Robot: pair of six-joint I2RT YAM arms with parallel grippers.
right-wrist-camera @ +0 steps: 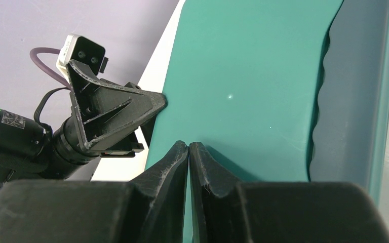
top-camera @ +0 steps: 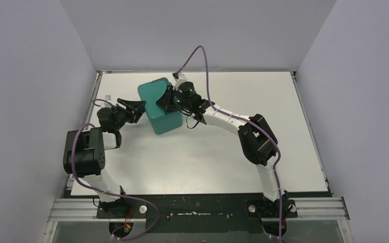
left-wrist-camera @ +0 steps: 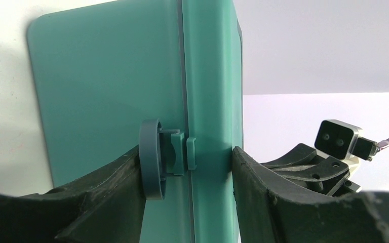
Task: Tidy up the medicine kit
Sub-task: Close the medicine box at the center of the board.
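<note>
We find the table (top-camera: 233, 162) bearing the medicine kit (top-camera: 158, 115), lid down, slightly left of centre. The right gripper (right-wrist-camera: 189, 148), fingers together, rests on the lid. The left gripper (left-wrist-camera: 187, 159) straddles the side knob (left-wrist-camera: 151, 161); we cannot tell whether it bites. We judge unlatching is in hand; next calls for a firm hold on the knob.

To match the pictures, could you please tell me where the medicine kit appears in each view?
Top external: medicine kit, left of centre, upper half.
Left wrist: fills centre-left, top to bottom.
Right wrist: upper centre and right.
Shared landmark: left end effector around its side knob.
</note>
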